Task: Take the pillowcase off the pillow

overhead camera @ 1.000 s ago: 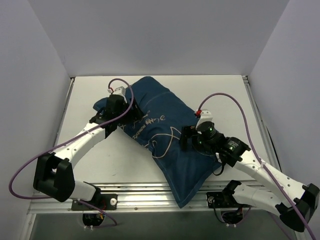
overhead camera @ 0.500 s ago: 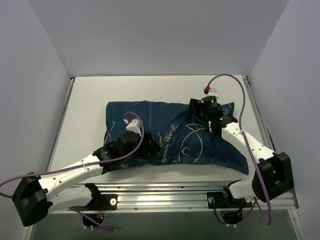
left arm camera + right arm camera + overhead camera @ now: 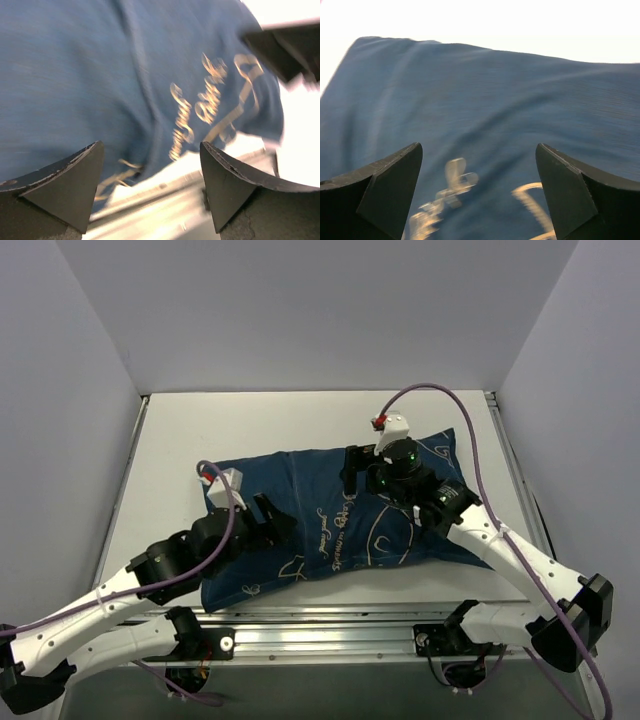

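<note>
The navy pillowcase [image 3: 330, 515] with cream fish lines and script lies across the middle of the table, still stuffed. The white pillow is hidden inside it. My left gripper [image 3: 275, 525] is open and empty over the pillowcase's left front part; the left wrist view shows the fabric [image 3: 100, 75] and the table's front rail between its jaws. My right gripper [image 3: 352, 472] is open and empty over the right half; the right wrist view shows only navy fabric [image 3: 485, 110] below its jaws.
The white table [image 3: 180, 440] is walled by grey panels on three sides. A metal rail [image 3: 330, 620] runs along the front edge, close to the pillowcase's front hem. Purple cables loop above both wrists.
The pillowcase has shifted slightly left. My left gripper has moved back and left over its left part. My right gripper has moved left and forward from the right corner toward the middle.
</note>
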Robot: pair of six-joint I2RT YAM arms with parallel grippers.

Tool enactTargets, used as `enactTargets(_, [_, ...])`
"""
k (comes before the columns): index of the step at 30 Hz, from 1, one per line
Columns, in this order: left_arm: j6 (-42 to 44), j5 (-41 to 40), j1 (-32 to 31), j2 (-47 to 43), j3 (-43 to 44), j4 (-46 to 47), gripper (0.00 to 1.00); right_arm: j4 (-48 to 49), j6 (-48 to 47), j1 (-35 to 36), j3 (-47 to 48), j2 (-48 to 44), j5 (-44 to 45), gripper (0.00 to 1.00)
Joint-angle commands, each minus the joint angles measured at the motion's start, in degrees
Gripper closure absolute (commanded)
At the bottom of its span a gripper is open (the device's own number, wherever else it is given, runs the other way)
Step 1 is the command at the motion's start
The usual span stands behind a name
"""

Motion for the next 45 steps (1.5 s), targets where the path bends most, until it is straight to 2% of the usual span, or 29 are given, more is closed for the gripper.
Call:
enactTargets(1, [-1.5,-10.5,2.9,-1.1,0.7,-7.4,0.15,-0.9,0.0,4.6,2.1,-0.6,3.8,0.09])
enactTargets(4, [-0.7,-7.1,9.9,0.6,-0.9,-6.2,0.15,0.8,0.5,10.5,3.0,2.1,6.7,0.09])
enactTargets(6, [-0.4,-2.1,14.4,2.3,-3.2,-3.8,0.15,1.8,1.0,13.9,4.1,5.6,7.2,0.08])
enactTargets(12, [-2.0,-0.6,16.0,3.7,-9.8,0.6,0.16,5.1,1.7,19.3,6.1,14.1,10.8,0.08])
enactTargets(17, [-4.2,-0.3,16.2,4.2,-14.7,2.6,0.22,4.2,1.8,19.6,5.5,18.4,15.0,0.09])
enactTargets(20, [-6.2,-0.7,16.3,4.4,-18.5,4.0,0.27,1.6,2.5,19.6,4.1,19.7,20.1,0.09])
enactTargets(21, [-6.7,-1.0,16.5,4.3,-19.6,4.7,0.29,0.6,2.7,19.5,3.7,19.8,24.4,0.09])
enactTargets(25, [-7.9,-0.2,18.6,5.3,-24.6,7.1,0.34,-6.3,5.6,17.8,0.5,17.9,32.8,0.11])
enactTargets(28, [-7.9,1.8,20.3,6.6,-25.7,8.8,0.35,-9.1,8.1,14.0,-3.2,14.0,34.2,0.13])
enactTargets(33, [-7.1,2.4,21.4,7.9,-25.2,9.8,0.37,-8.5,9.4,7.0,-10.1,6.2,30.3,0.29])
enactTargets(38, [-6.0,2.9,22.6,8.8,-24.7,9.8,0.37,-6.2,9.8,6.3,-12.0,4.1,24.5,0.42])
enactTargets(39, [-5.7,3.0,22.8,8.8,-24.0,9.8,0.37,-5.4,9.6,6.3,-12.3,3.9,21.9,0.46])
enactTargets(40, [-4.6,3.1,22.9,8.8,-23.6,9.7,0.37,-2.8,9.1,6.3,-13.3,3.8,20.1,0.57])
enactTargets(42, [-3.2,3.1,23.1,8.8,-22.2,9.3,0.37,-0.6,8.4,6.3,-14.1,3.4,15.8,0.67])
enactTargets(43, [-0.9,3.6,23.0,8.5,-20.2,9.0,0.35,1.4,8.3,6.3,-14.8,3.2,14.6,0.76])
enactTargets(45, [1.5,4.8,23.0,8.1,-17.7,7.9,0.31,3.7,8.3,6.3,-15.6,2.7,12.3,0.82])
